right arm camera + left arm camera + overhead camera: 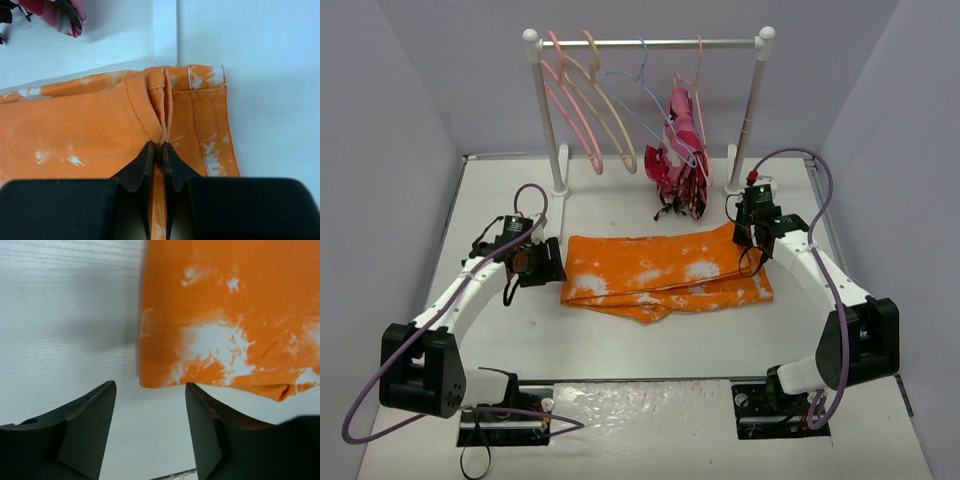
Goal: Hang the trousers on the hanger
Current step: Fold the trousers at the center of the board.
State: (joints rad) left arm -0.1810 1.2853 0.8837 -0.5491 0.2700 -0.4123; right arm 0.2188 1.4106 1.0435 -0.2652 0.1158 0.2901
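The orange trousers (660,272) with white blotches lie folded across the table. My right gripper (748,243) is shut on a pinched fold of cloth at their right, waistband end, held slightly raised. The right wrist view shows my right gripper (160,146) with its jaws closed on that ridge of the trousers (90,120). My left gripper (550,264) is open and empty, just left of the trousers' left end. In the left wrist view my left gripper (150,389) stands at the corner of the trousers (225,315). The bright pink hanger (568,108) hangs at the left of the rail.
A white clothes rack (645,44) stands at the back, its foot (165,30) just beyond the trousers. It also carries a beige hanger (612,112), a thin light-blue hanger (642,88) and a pink-red camouflage garment (682,150), also seen in the right wrist view (60,12).
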